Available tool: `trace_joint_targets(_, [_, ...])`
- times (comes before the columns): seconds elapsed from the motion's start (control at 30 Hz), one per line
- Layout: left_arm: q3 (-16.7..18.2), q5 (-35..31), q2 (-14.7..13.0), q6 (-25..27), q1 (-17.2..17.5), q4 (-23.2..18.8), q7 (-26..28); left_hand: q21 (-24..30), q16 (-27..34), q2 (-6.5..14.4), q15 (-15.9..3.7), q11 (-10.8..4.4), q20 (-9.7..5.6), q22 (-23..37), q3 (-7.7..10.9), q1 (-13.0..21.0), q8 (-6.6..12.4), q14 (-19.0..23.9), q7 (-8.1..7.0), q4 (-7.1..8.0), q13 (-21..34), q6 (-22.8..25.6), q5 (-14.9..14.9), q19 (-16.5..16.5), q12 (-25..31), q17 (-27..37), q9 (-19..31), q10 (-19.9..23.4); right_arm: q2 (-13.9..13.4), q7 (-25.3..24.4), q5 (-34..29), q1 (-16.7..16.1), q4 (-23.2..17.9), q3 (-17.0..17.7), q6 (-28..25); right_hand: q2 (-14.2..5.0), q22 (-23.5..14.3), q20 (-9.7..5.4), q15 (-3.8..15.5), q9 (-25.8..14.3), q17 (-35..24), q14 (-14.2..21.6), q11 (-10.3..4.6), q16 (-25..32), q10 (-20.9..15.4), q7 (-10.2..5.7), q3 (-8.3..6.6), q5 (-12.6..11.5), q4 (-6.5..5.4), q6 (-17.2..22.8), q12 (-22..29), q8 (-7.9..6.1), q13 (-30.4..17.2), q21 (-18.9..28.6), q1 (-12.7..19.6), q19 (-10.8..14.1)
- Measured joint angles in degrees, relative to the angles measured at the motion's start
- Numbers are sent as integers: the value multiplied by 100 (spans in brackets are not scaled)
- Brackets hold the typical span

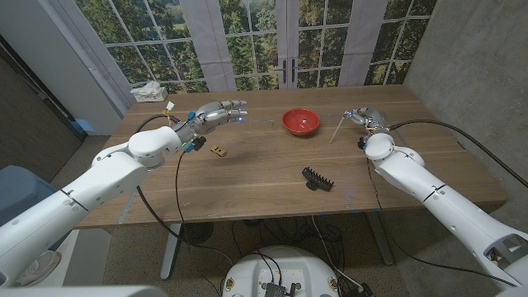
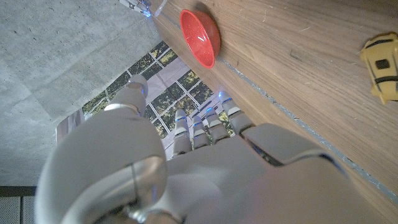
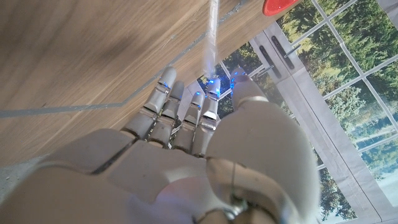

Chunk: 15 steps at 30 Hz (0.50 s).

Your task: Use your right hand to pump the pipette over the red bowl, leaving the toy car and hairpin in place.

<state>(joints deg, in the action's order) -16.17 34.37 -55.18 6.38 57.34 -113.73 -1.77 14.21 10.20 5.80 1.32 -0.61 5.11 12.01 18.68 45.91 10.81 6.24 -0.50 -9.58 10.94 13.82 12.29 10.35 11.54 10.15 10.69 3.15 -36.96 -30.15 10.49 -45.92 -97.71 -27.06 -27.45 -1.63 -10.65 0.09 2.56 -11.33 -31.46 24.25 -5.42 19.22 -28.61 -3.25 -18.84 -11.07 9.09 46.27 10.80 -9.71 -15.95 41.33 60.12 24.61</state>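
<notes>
Between the fingertips of the right hand sits the pipette, a thin, clear plastic tube, pinched at its bulb end with its slim tip slanting down and away toward the red bowl. That grip looks chosen so a squeeze can work the bulb, though the tip is short of the bowl, so I judge the carry over the rim is not yet done. From the right wrist view the pipette runs straight out past the fingers, pale and translucent against the grained wood. The bowl is round, glossy and shallow, off beyond the tip. Nearer than the hand and off to its bowl side lies the black toothed hairpin, untouched. Well beyond the bowl rests the small yellow toy car, and above it the left hand hovers, fingers extended together, holding nothing.
</notes>
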Motion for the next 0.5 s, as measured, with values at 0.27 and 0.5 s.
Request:
trace_joint_targets(0.27, [34,10,-18,-24,36,-17,13,0,0,0,0,0,0,0,0,0,0,0,0,0,0,0,0,0,0,0,0,0,24,30,-10,35,37,-19,-42,11,-1,35,-13,15,-2,-201,58,-83,346,-67,-48,27,14,-679,-22,1,38,0,-11,-73])
trace_joint_targets(0.5, [46,41,-10,-134,44,44,-75,0,0,23,-187,38,-575,-29,24,-22,-44,-270,42,24,0,-182,-4,-147,0,0,0,-107,-30,265,190,-49,5,105,324,69,26,308,-19,23,14,-681,206,-283,737,20,125,49,-173,-1103,-22,-48,156,-331,-518,-922])
